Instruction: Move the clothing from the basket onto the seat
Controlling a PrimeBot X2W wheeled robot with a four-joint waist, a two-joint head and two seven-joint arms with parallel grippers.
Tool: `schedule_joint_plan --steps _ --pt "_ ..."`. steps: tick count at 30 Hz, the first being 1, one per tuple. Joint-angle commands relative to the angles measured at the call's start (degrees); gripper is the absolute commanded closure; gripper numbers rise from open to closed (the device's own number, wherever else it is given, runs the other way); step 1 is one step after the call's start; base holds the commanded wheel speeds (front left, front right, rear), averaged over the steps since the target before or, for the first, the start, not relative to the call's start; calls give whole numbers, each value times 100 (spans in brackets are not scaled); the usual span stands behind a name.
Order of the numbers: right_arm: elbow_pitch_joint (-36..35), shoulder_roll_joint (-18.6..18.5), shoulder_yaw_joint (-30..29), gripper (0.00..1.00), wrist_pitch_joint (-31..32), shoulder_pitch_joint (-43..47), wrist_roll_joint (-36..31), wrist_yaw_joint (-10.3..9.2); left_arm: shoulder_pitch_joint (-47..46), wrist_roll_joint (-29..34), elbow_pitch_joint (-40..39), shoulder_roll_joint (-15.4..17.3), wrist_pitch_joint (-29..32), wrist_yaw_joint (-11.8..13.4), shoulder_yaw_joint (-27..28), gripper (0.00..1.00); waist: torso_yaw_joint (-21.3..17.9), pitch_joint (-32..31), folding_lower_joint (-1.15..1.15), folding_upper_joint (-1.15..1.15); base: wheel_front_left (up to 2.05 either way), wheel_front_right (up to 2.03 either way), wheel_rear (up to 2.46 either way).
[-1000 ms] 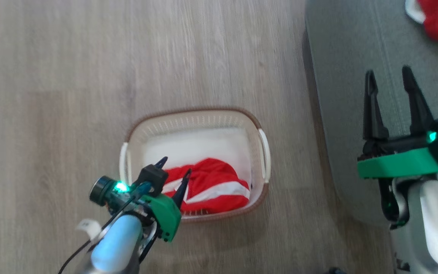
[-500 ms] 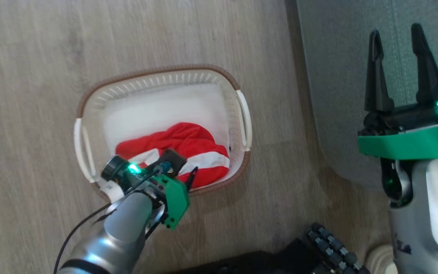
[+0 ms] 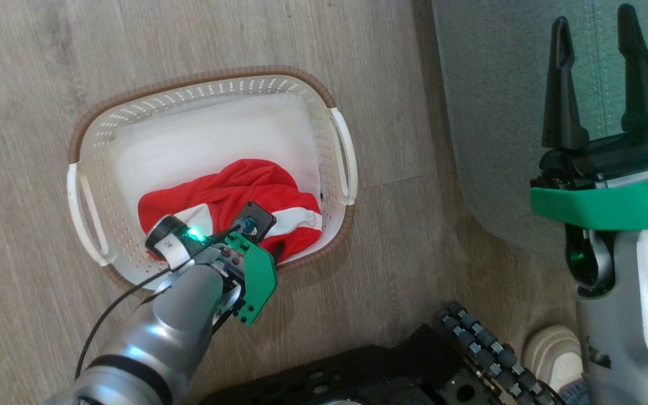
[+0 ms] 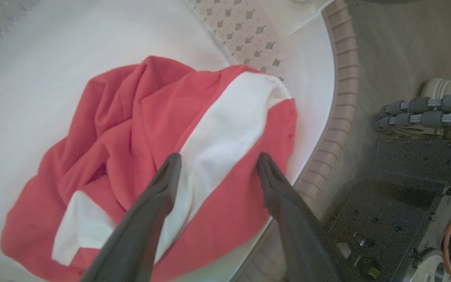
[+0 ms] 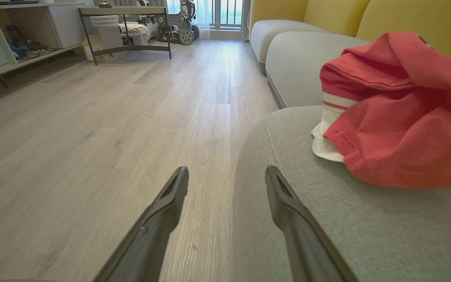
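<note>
Pale wood floor (image 3: 31,112), with the basket (image 3: 211,79) standing on it toward your left. Inside, at the near end, a red garment (image 3: 228,185) with a white stripe lies bunched up. Your left tool (image 4: 218,156) is down in the basket, spread wide, tips straddling the white stripe, right at the cloth. Can't tell if it's touching, and nothing is gripped yet. Step in hand: the reach-in for the pick. Next move likely calls for pressing down a little, closing on a thick fold, lifting clear of the brown rim, then swinging right. The seat (image 3: 498,112) is just beside the basket on the right, and a second garment (image 5: 397,117) lies on it. Your right tool (image 3: 593,22) hovers over the seat edge, spread open and empty.
</note>
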Motion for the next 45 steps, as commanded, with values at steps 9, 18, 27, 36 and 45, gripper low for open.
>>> schedule_joint_plan --steps 9,18,27,36,45 --pt "-245 15 131 0 -37 -16 79 -2 -116 -442 252 -2 237 -35 -284 100 -104 65 0 0 0 0 0" --pt "-120 15 82 0 -37 -19 86 -2 -250 -652 469 -2 -247 -12 -288 100 -79 -231 0 0 0 0 0" --pt "291 15 128 0 -37 126 27 -2 -285 -925 425 -3 -871 116 -96 100 124 -1249 0 0 0 0 0" --pt "769 15 217 0 -37 447 -84 -2 -87 -1345 -155 -3 -1073 186 194 100 328 -2561 0 0 0 0 0" --pt "1300 15 313 0 -37 977 -198 -2 132 -1534 -925 -2 -1091 355 427 100 514 -3950 0 0 0 0 0"
